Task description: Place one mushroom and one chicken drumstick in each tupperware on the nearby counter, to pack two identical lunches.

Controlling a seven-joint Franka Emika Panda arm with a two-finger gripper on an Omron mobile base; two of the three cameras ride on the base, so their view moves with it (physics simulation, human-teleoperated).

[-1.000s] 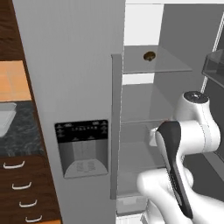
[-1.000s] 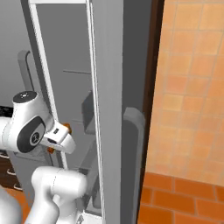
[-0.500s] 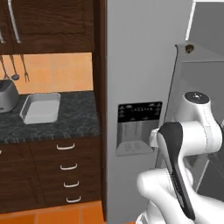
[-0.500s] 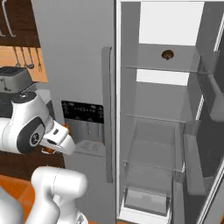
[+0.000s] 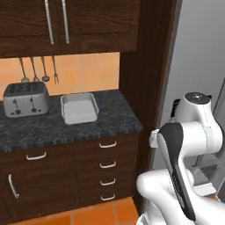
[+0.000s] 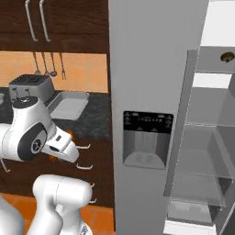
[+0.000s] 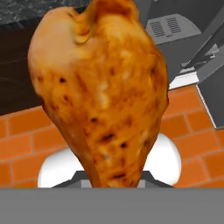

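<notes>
The claw point(image 6: 56, 156) is clenched on a drumstick point(image 7: 98, 92), plump end out, for carrying to the empty container point(image 5: 79, 108) at ten o'clock.

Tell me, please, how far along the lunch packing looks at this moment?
Done: nothing packed that I can see; the one tupperware in view beside the toaster on the counter looks empty. In hand: the pincer is shut on a chicken drumstick. Left: dropping this drumstick in, then a mushroom, which sits on a fridge shelf, plus the second lunch.
</notes>
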